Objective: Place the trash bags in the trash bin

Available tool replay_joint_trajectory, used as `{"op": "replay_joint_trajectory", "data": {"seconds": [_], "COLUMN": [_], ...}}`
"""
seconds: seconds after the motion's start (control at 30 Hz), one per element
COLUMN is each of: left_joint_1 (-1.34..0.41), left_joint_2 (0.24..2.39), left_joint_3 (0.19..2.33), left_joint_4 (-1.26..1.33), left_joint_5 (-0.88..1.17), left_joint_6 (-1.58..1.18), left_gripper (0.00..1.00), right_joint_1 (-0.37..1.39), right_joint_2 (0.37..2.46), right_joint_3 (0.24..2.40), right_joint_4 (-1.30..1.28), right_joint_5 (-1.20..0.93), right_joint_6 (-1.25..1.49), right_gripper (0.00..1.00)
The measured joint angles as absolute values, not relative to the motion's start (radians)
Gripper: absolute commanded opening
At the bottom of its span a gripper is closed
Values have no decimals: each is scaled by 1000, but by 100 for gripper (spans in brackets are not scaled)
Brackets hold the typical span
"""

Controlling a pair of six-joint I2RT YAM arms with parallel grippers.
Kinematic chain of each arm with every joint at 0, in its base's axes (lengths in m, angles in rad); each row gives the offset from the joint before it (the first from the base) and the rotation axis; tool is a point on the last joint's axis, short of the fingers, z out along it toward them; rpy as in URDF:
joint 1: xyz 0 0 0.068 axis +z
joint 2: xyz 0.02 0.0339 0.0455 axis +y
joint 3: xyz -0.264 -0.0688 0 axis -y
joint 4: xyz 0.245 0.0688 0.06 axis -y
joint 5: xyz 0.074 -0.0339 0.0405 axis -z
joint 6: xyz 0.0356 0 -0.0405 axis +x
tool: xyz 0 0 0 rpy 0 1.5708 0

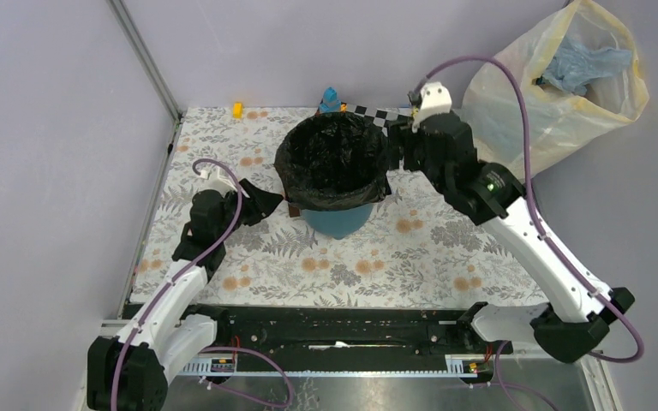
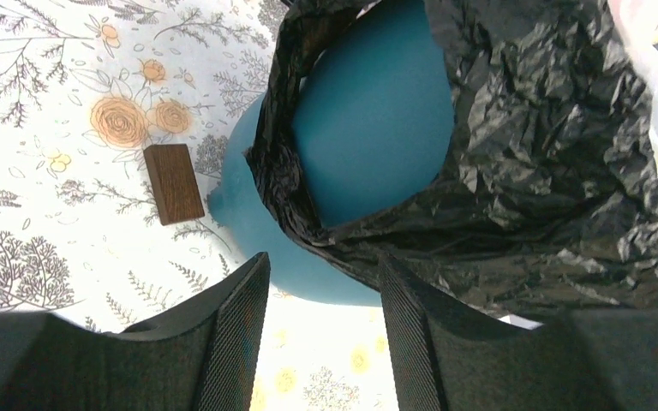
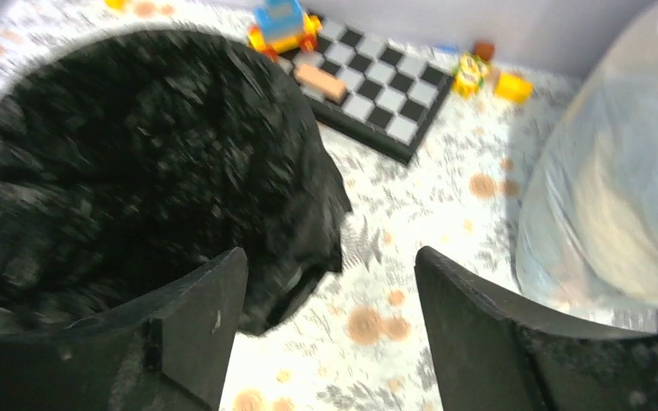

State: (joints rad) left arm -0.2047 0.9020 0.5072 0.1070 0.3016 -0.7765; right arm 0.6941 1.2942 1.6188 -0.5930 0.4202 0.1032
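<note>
A glossy black trash bag (image 1: pixel 334 158) lines the round teal trash bin (image 1: pixel 338 221) at the middle of the table, its edge folded down over the rim. In the left wrist view the bag (image 2: pixel 557 171) drapes over the bin wall (image 2: pixel 377 120). My left gripper (image 1: pixel 267 203) is open and empty, well above the table beside the bin's left side, with nothing between its fingers (image 2: pixel 238 325). My right gripper (image 1: pixel 397 152) is open and empty, just right of the bin's rim. The right wrist view shows the bag (image 3: pixel 137 163) to the left of the fingers (image 3: pixel 197 317).
A large translucent yellowish sack (image 1: pixel 565 77) with blue contents stands at the back right. A checkerboard (image 3: pixel 377 81) with small toy blocks (image 3: pixel 283 21) lies behind the bin. A small brown wooden block (image 2: pixel 174 182) lies by the bin's base. A yellow block (image 1: pixel 237 109) sits at the back left.
</note>
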Motion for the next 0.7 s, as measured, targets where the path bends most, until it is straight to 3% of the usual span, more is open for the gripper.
{"op": "replay_joint_trajectory", "data": {"seconds": [0.17, 0.23, 0.3, 0.37, 0.7], "left_joint_1": [-221, -226, -233, -241, -259], "left_joint_2": [856, 846, 836, 826, 733], "left_joint_3": [464, 448, 432, 414, 328], "left_joint_4": [98, 97, 95, 100, 107], "left_joint_5": [302, 303, 304, 307, 295], "left_joint_6": [-770, -770, -767, -758, -709], "left_gripper": [55, 61, 74, 97, 99], "right_joint_1": [683, 683, 683, 682, 682], "right_joint_2": [1149, 1086, 1015, 956, 849], "right_joint_3": [1332, 1232, 1137, 1060, 686], "right_joint_4": [-552, -529, -506, -478, -239], "right_joint_5": [434, 425, 405, 376, 414], "right_joint_6": [133, 138, 140, 141, 218], "right_gripper": [93, 100, 100, 100, 100]}}
